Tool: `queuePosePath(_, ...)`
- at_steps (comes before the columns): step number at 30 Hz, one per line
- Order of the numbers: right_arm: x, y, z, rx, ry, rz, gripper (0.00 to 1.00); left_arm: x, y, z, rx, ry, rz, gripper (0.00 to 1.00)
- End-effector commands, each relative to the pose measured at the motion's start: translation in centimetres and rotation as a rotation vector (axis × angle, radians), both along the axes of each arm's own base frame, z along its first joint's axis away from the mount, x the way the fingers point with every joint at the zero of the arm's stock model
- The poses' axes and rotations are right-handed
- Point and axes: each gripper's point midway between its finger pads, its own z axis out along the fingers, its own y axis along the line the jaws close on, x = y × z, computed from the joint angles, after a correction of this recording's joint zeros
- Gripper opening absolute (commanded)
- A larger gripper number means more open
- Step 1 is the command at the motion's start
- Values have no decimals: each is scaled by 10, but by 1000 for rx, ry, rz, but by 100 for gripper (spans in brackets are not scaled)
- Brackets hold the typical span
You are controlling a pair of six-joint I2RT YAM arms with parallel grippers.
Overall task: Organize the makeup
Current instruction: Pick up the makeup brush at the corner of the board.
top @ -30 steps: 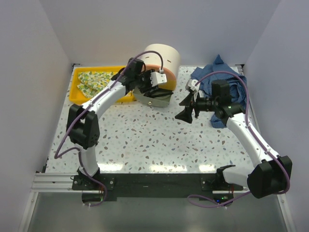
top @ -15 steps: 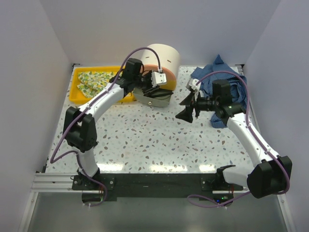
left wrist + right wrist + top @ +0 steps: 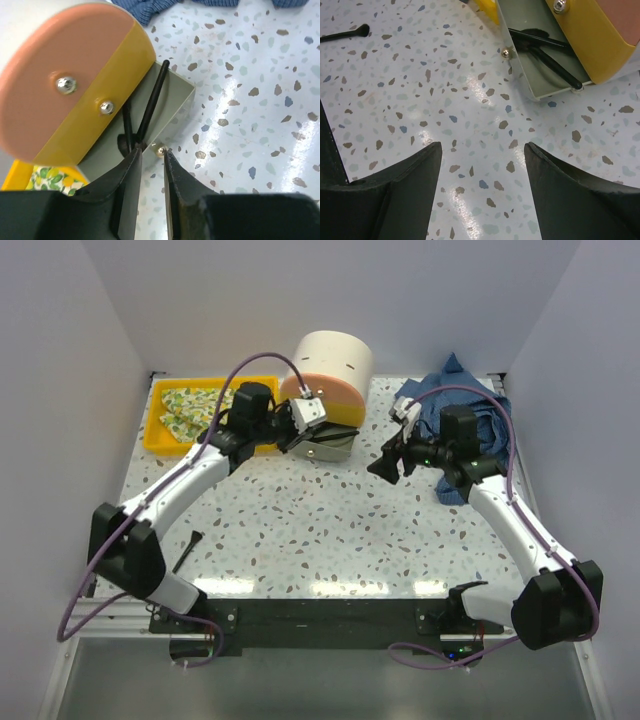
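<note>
A grey-green drawer (image 3: 335, 448) stands swung out from a round cream box (image 3: 335, 360) with a pink and yellow face (image 3: 55, 65). Two thin dark brushes (image 3: 151, 102) lie in the drawer, which also shows in the right wrist view (image 3: 530, 75). My left gripper (image 3: 297, 440) is at the drawer's front corner, jaws a narrow gap apart and holding nothing, with the drawer's small metal knob (image 3: 159, 149) at their tips. Another dark brush (image 3: 190, 548) lies loose on the table at the near left. My right gripper (image 3: 383, 462) is wide open and empty over bare table. No palettes or discs are in view.
A yellow tray (image 3: 160, 435) with a leaf-patterned cloth (image 3: 190, 405) sits at the far left. A blue cloth (image 3: 480, 415) is heaped at the far right. White walls close in three sides.
My left arm's elbow has swung left and nearer, and its gripper has drawn back a little left at the drawer. My right gripper has moved slightly farther away. The loose brush now shows.
</note>
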Motion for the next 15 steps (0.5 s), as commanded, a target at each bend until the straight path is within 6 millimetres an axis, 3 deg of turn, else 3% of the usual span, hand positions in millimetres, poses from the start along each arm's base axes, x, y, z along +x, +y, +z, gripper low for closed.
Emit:
queuePosePath(1, 8, -3, 4, -12, -48, -12, 71, -17, 23, 61, -202, -45, 195, 30)
queuePosePath(3, 6, -2, 2, -23, -54, 13, 71, -27, 39, 69, -250, -20, 283, 32)
queuePosePath(4, 5, -2, 2, -25, -56, 23, 71, -33, 47, 57, -241, 16, 312, 33)
queuePosePath(6, 2, -1, -1, -31, -52, 46, 71, -43, 64, 61, -282, 32, 384, 34)
queuePosePath(8, 0, 0, -1, -29, -56, 58, 71, -54, 76, 44, -285, 70, 420, 34)
queuePosePath(9, 0, 1, -1, -29, -53, 59, 71, -62, 84, 54, -330, 60, 446, 34)
queuePosePath(10, -1, 1, 0, -28, -52, 62, 71, -67, 90, 41, -331, 84, 474, 34)
queuePosePath(11, -1, 1, 0, -29, -54, 63, 71, -75, 97, 50, -365, 65, 491, 36)
queuePosePath(13, -2, 1, 0, -26, -54, 69, 72, -83, 106, 40, -407, 95, 544, 36)
queuePosePath(15, -4, 3, 1, -19, -51, 80, 72, -89, 120, 46, -473, 91, 616, 40)
